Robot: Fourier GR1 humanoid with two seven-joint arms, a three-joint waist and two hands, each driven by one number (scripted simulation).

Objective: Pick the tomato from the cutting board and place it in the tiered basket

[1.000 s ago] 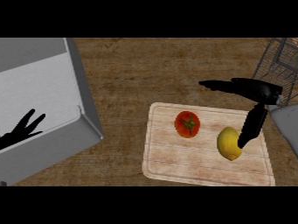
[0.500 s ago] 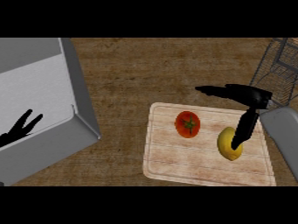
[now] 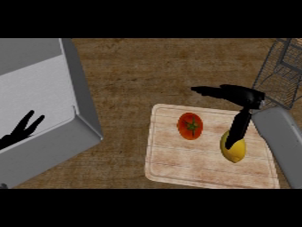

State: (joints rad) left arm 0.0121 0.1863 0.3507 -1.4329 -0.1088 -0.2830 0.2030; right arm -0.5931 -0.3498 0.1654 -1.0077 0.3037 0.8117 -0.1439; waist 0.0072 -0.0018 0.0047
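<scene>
Grainy wooden counter [image 3: 153,71] — round tomato [image 3: 190,126]

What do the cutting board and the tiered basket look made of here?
The cutting board looks like pale wood with a matte finish: grain lines run across it. The tiered basket appears to be dark metal wire, an open grid that shows the counter through it.

Tiered basket [image 3: 289,71] cut by right edge; left hand [image 3: 9,135] cut by left edge; lemon [image 3: 234,150] partly behind right hand [image 3: 239,99]
</scene>
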